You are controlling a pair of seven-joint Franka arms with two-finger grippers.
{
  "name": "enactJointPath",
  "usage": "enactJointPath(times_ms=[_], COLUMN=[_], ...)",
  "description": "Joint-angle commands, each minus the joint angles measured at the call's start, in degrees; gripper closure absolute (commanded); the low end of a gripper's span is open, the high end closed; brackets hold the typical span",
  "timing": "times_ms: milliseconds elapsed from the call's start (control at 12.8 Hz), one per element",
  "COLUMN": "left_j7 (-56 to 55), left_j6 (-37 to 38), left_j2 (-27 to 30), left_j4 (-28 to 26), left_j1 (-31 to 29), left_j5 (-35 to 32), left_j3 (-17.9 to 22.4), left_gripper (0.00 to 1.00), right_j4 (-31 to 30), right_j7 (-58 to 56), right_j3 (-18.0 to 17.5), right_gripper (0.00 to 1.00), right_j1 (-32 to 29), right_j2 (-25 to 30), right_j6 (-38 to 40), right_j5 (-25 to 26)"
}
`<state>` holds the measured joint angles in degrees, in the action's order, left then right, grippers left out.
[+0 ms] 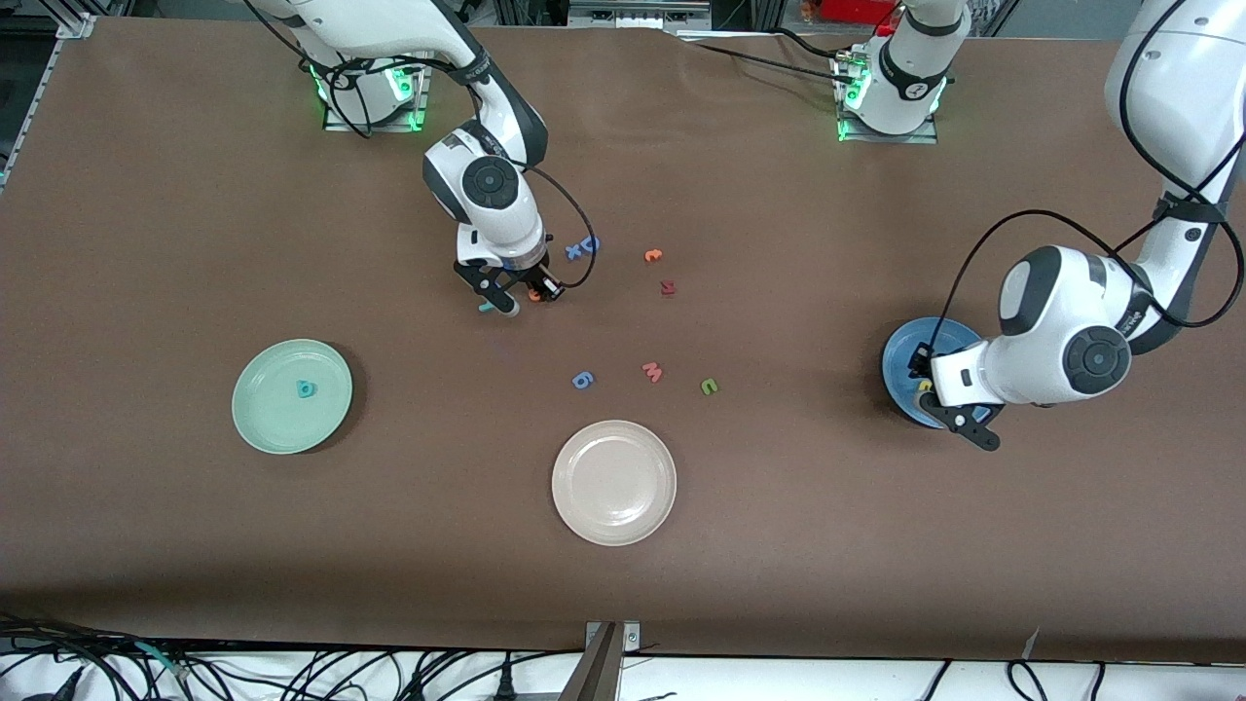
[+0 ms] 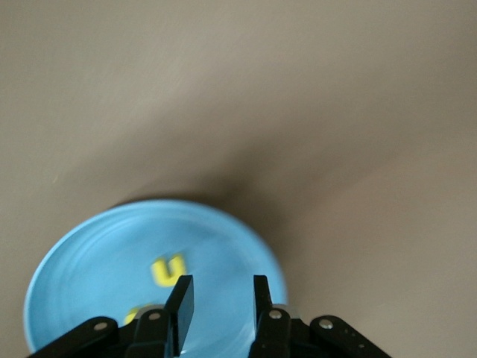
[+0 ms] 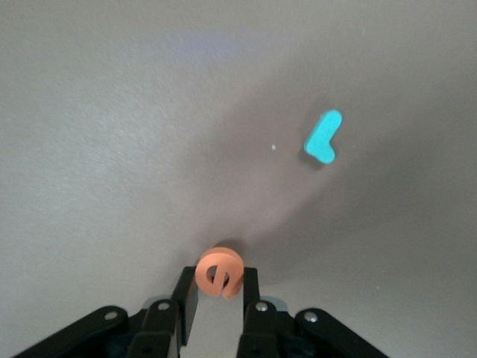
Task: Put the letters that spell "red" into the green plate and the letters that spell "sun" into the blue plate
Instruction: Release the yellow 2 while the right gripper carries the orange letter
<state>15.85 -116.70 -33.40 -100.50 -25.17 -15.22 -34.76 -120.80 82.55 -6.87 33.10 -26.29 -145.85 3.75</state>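
Right gripper (image 3: 218, 292) pinching orange "e" (image 3: 219, 272) near teal "r" (image 3: 323, 139); left gripper (image 2: 220, 302), narrowly parted, empty, over blue plate (image 2: 89, 257) holding yellow "u" (image 2: 168, 270).

Foam letters read: yellow "u" (image 2: 168, 269), orange "e" (image 3: 220, 273), prob. pink "M" (image 1: 652, 372).

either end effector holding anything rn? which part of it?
Right end effector: shut on the orange "e", pinched at the letter's lower edges, most of it standing clear. Left end effector: holds nothing, fingers apart over the blue plate.
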Motion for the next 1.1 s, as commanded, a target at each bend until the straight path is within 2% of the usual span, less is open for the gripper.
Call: enactJointPath(times_ms=[0,235,391,548,626,783,940,1018], left_j7=[-12.3,-29.9,-35.7,-39.8,-42.6,-47.4,-51.8,-52.9], left_j6=[1.7,0.9,-4.2,-11.1,-12.8,-17.9,-18.5,-18.6], left_j2=[0.6,-0.8,-3.4,-6.9,-8.1,-9.0,-10.3,-10.6], left_j4=[1.5,2.3,3.2,3.3,3.3,3.7,6.0,6.1], left_j1=[4.4,15.3,18.0,19.2,21.8,29.7,36.0,36.2], left_j5=[-0.1,-0.7,-1.9,-2.0,-2.3,-3.5,-3.2,-3.7], left_j3=[-3.8,-3.3,-3.2,-3.2,-2.9,4.7,8.9,9.4], left_gripper=[0.60,0.59,0.52,0.52,0.52,0.53,0.52,0.52], right_j4=[4.1,11.0,13.8,14.3,14.3,14.3,14.3,14.2], right_j7=[-3.9,-12.6,-21.0,-30.2,-34.3,-42.0,-50.3,-54.0], right_j3=[1.8,4.8,8.6,13.0,15.0,18.5,22.6,24.3], right_gripper=[0.76,0.76,0.76,0.76,0.76,0.76,0.76,0.76], right_j1=[0.4,0.4,0.3,0.3,0.3,0.3,0.3,0.2], right_j2=[1.6,2.5,3.0,3.9,4.6,4.9,4.8,4.8], right_j6=[7.3,20.4,26.9,29.6,30.3,31.3,31.3,31.4], right_j5=[0.2,0.2,0.1,0.1,0.1,0.1,0.1,0.1])
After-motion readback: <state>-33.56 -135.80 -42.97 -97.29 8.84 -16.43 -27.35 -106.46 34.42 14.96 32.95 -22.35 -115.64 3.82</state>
